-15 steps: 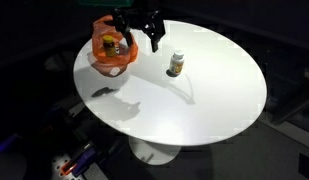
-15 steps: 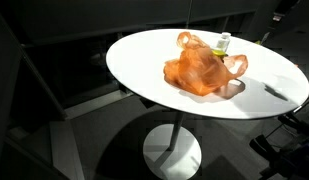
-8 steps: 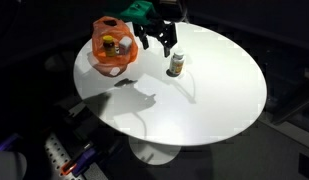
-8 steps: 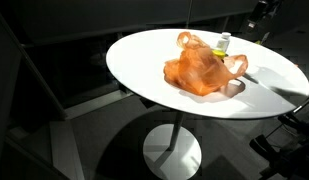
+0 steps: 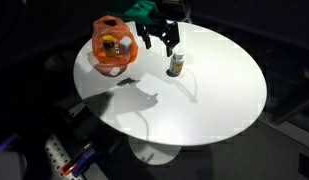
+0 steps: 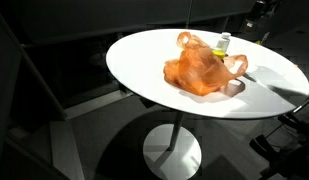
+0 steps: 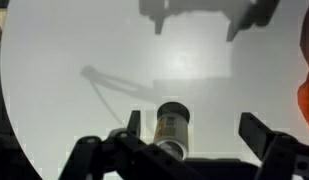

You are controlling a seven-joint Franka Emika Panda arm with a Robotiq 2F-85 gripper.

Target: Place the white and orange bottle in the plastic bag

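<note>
A small white bottle with an orange label [image 5: 175, 65] stands upright on the round white table [image 5: 214, 100], to the right of an orange plastic bag [image 5: 114, 47]. My gripper [image 5: 164, 42] hangs open just above and slightly left of the bottle. In the wrist view the bottle [image 7: 174, 126] sits between the spread fingers [image 7: 258, 131], nearer the left one, and the gripper [image 7: 195, 132] holds nothing. In an exterior view the bottle [image 6: 223, 42] stands behind the bag [image 6: 202, 68].
The bag holds another small container [image 5: 111, 45] and shows at the right edge of the wrist view [image 7: 307, 100]. The table drops off to dark floor on all sides. Its pedestal base [image 6: 174, 152] stands below.
My gripper moved right from above the bag to above the bottle over the last second. In the last half second it has barely moved.
</note>
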